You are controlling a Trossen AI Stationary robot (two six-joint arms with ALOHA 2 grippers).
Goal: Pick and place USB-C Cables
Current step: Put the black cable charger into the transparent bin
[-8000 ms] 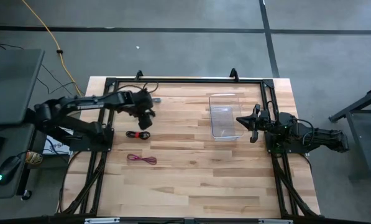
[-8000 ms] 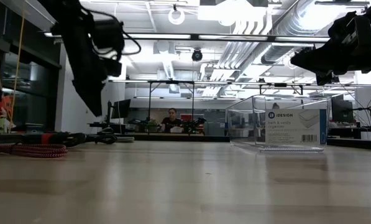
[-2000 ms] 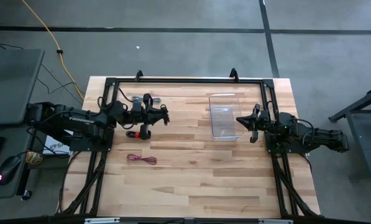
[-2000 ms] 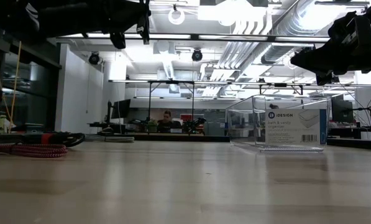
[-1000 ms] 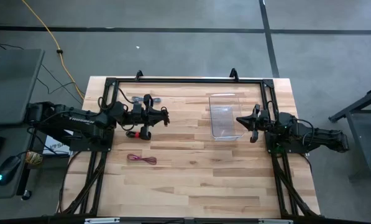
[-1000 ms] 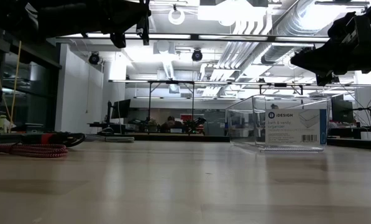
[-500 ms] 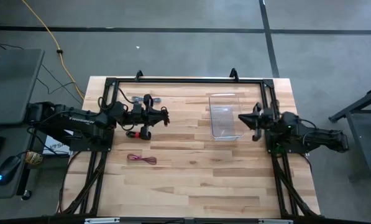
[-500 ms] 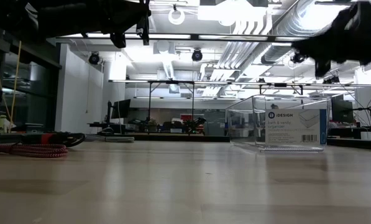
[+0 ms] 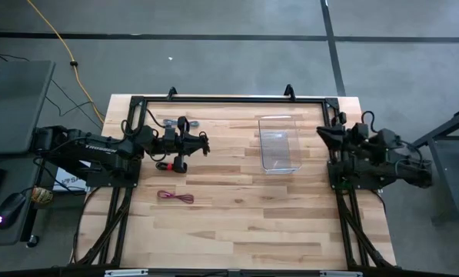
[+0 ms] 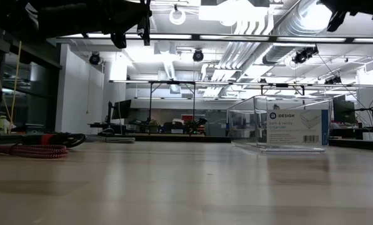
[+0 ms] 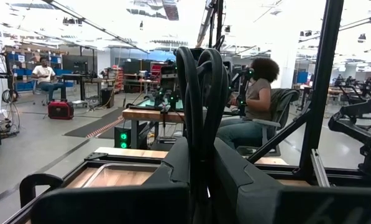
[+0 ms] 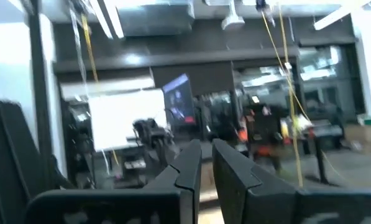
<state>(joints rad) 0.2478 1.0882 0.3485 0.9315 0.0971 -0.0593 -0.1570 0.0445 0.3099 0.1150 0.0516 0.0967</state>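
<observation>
Your left claw [image 9: 202,144] hangs above the tabletop [image 9: 237,223] near 10 o'clock, pinched on a black cable bundle [image 11: 202,93] whose loops stand between its fingers in the left wrist view. Half hidden under that arm lies the black-and-red bundle [image 9: 166,165]; the magenta-red bundle [image 9: 175,198] sits clear toward 8 o'clock. Your right claw [image 9: 322,132] hovers at 3 o'clock beside the clear box [image 9: 278,144], jaws a narrow slit holding nothing you can see. The grey bundle [image 9: 170,122] is barely visible.
</observation>
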